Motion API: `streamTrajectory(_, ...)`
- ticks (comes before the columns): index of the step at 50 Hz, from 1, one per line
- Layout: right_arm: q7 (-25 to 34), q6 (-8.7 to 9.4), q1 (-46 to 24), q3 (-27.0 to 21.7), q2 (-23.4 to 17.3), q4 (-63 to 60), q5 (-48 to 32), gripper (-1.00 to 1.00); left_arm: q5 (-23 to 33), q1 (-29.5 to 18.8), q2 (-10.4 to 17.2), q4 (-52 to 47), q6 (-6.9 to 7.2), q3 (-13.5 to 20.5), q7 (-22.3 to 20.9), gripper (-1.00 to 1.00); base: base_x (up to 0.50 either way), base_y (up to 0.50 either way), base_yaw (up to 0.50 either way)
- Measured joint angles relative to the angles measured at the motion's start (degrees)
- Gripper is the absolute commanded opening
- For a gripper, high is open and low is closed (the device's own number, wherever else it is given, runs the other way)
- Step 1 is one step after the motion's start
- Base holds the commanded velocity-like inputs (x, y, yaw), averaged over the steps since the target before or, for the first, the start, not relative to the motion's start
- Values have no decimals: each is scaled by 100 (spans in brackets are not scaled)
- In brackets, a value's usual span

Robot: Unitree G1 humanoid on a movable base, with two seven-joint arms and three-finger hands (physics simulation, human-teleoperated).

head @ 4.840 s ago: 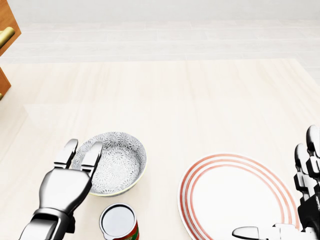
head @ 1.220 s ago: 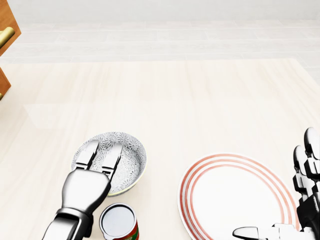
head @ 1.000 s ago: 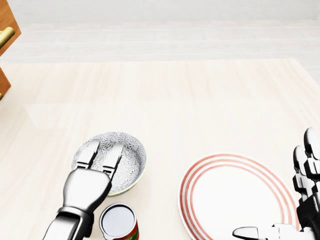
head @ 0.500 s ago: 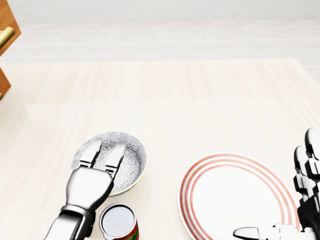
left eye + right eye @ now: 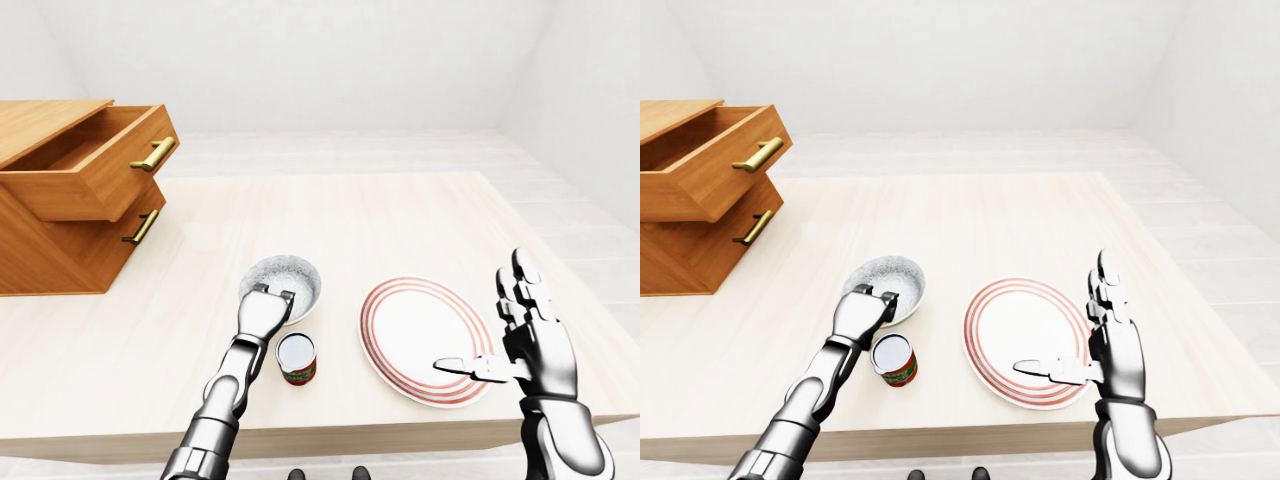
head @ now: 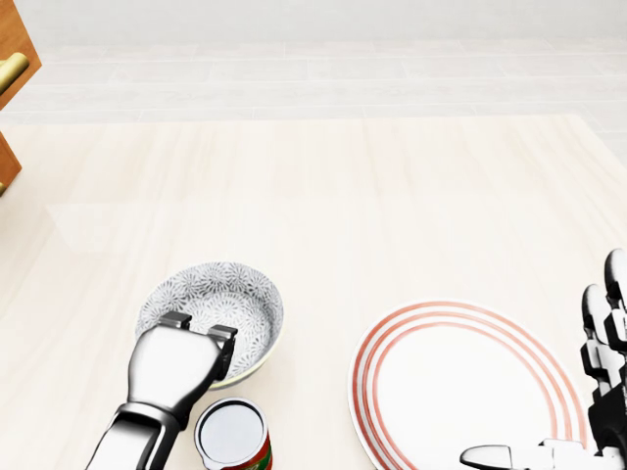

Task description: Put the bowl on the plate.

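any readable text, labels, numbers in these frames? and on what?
None can be read.
The can: red and green label, any print too small to read.
The bowl: pattern only, no writing.
The plate: red rings only.

Glossy silver left hand (image 6: 174, 366), dark-jointed

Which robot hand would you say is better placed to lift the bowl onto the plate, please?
Left. The left robot hand curls over the rim of the bowl, seemingly gripping it; the right robot hand stands open beside the plate, apart from the bowl.
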Motion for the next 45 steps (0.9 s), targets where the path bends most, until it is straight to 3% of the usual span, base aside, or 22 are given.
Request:
streamTrajectory(32, -26, -107, 9, 40, 8, 94, -36, 100, -40, 104, 23, -216, 0, 55, -142, -100, 0, 0, 0)
streamTrajectory(45, 15, -16, 52, -11, 26, -91, -40, 100, -86, 179, 56, -330, 0, 123, -251, -100, 0, 0, 0)
